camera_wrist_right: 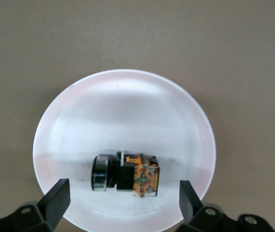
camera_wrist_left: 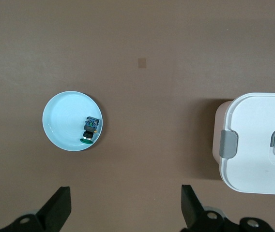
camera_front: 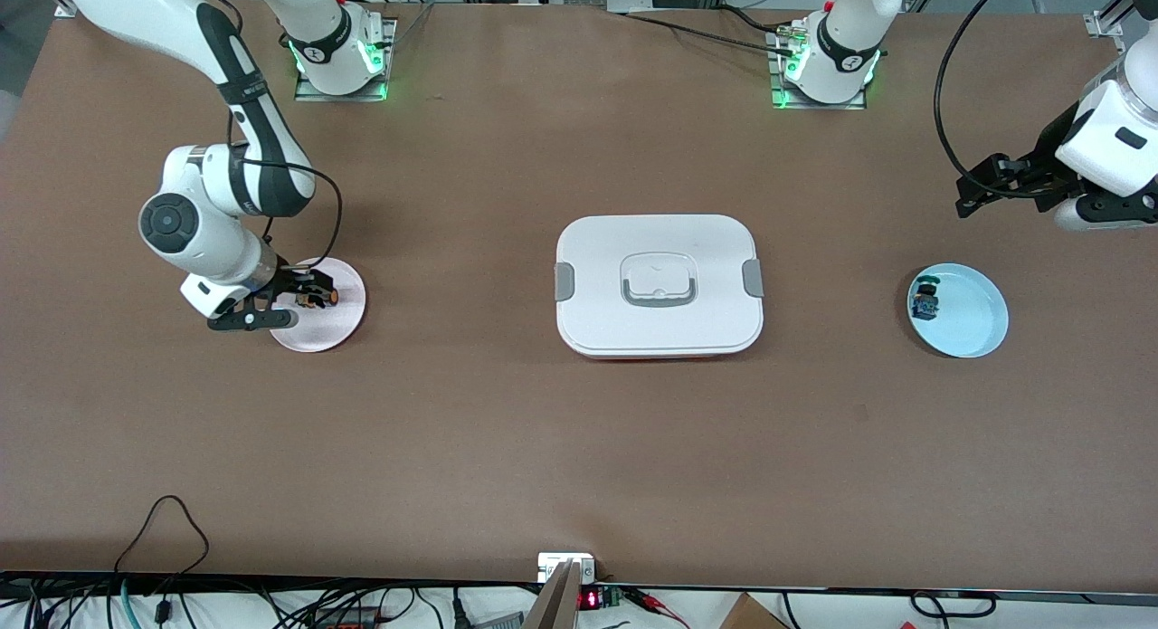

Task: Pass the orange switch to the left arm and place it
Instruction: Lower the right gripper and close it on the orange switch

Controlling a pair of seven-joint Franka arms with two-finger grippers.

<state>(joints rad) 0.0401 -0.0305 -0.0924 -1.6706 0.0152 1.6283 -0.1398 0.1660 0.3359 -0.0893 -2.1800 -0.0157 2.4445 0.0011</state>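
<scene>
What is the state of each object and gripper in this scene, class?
orange switch: lying on its side in the pink plate, not gripped
right gripper: open, fingers either side of the switch
left gripper: open, waiting above the table
box: lid closed
blue-green switch: lying in the blue plate

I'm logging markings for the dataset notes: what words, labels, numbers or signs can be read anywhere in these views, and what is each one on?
Nothing can be read as text.
Red display at the table edge nearest the front camera: lit digits, too small to read.
Round emblems on the arm bases: too small to make out.
Orange switch on the pink plate, blue-and-green switch, box: no lettering shows.
</scene>
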